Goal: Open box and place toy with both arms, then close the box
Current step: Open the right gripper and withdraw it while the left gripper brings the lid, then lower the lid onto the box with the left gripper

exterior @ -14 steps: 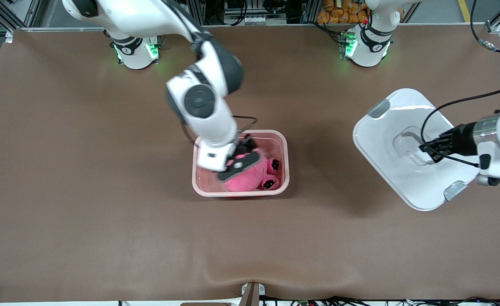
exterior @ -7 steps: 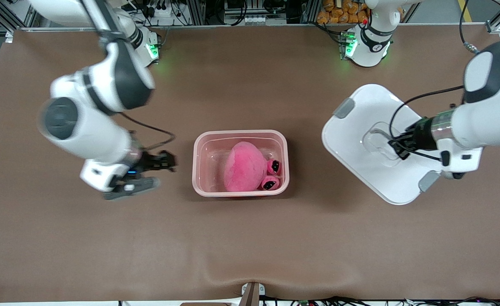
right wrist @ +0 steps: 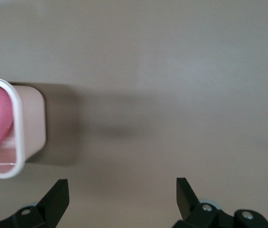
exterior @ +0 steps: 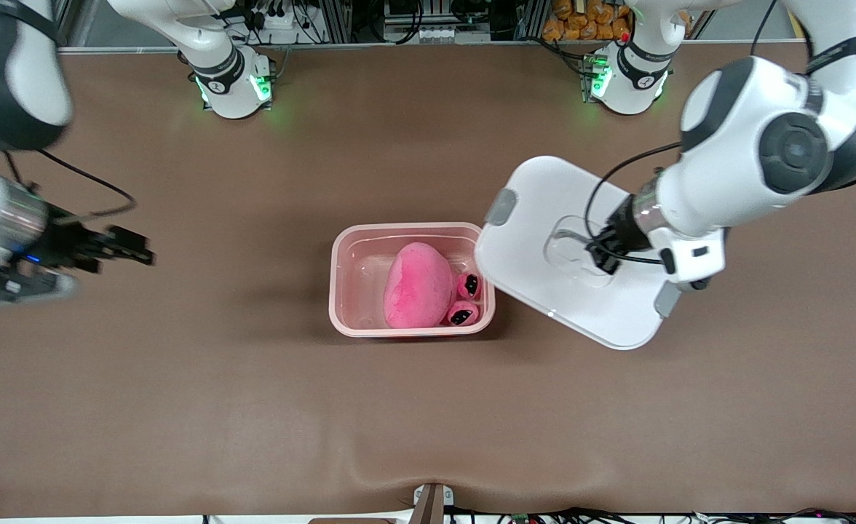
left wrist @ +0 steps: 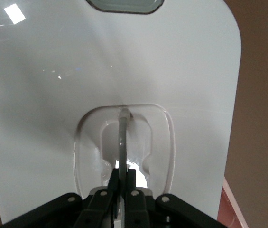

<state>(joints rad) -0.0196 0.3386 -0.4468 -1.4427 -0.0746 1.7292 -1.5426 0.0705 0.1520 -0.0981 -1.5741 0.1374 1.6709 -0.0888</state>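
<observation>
While the right claw (exterior: 133, 251) gapes empty, the left claw (exterior: 594, 251) pinches the lid's (exterior: 537, 211) handle (left wrist: 122, 137).

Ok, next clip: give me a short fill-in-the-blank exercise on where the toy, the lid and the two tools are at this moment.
1. The toy lies inside the ____.
2. The left tool is shut on the lid's central ____.
3. The right tool is ____ and holds nothing, over bare table toward the right arm's end.
4. The lid hangs in the air, one edge just over the rim of the box, which is not yet ____.

Missing words: box; handle; open; closed
</observation>
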